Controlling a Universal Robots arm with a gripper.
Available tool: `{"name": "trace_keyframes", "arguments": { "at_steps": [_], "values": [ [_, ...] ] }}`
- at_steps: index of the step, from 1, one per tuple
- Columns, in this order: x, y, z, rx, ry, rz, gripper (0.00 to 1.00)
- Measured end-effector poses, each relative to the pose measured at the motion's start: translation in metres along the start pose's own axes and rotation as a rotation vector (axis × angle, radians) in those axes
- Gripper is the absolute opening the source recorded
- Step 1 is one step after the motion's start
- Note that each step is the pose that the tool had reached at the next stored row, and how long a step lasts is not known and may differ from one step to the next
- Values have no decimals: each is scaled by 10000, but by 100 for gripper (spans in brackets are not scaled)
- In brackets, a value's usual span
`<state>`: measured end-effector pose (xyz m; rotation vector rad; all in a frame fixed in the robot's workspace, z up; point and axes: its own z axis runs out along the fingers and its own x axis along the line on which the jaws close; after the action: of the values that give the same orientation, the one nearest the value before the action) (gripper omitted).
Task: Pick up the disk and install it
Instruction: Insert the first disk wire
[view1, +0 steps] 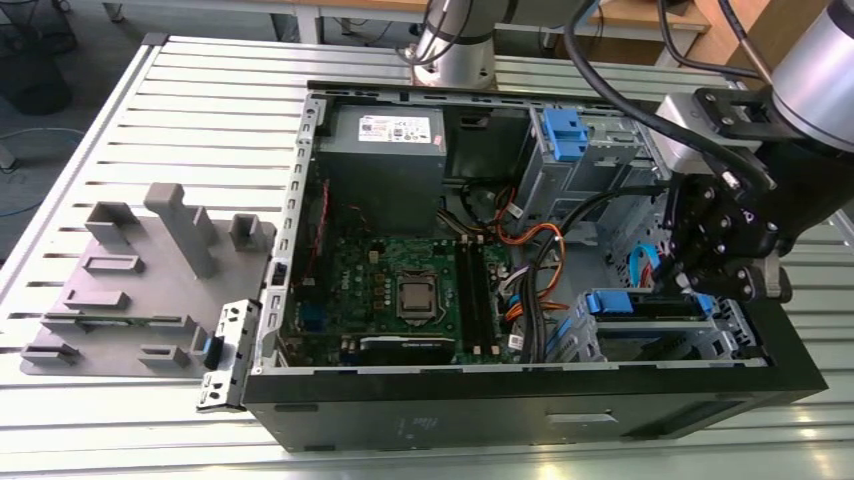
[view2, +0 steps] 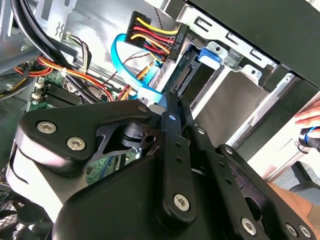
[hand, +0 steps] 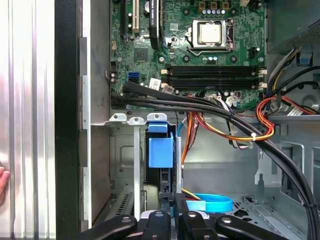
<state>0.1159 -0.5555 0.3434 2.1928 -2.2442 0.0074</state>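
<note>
The computer case (view1: 534, 400) lies on its side on the slatted metal counter (view1: 200, 120), its side open, so the interior is reached from above. The disk (view1: 638, 304) is seated on edge in the drive cage (view1: 721, 325) at the case's front corner, with its blue carrier tab turned toward the motherboard (view1: 414, 290). In the first wrist view the disk (hand: 161, 150) is closely flanked by the cage's sheet-metal walls, and little room is left on either side.

The tool (view2: 171, 100) is placed inside the case, just beside the end of the disk that is away from the motherboard. Whether it is spread, pressed together or pinching the disk cannot be told.

A black cable bundle (hand: 200, 102) is run across the cage edge nearest the motherboard. A power plug (view2: 150, 30) with yellow, red and black wires and a blue data cable (view2: 127, 60) are hung just beside the disk, which narrows the approach there. More open room is found over the bare case floor beside the cage.

A second blue carrier (view1: 563, 135) is mounted in another cage of the case, well apart from the disk. A white label is carried by the grey power supply (view1: 387, 135), but its print cannot be made out. A grey fixture (view1: 134, 280) is set on the counter beside the case. A person's hand (view2: 310, 117) is seen outside the case's black front wall.
</note>
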Motion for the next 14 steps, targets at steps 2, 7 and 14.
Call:
{"name": "trace_keyframes", "arguments": {
  "at_steps": [2, 7, 14],
  "values": [
    [9, 0, 3, 2, -2, -20, 16],
    [10, 1, 15, 25, 1, -77, 16],
    [10, 10, 40, 43, -1, -132, 16]
  ]
}}
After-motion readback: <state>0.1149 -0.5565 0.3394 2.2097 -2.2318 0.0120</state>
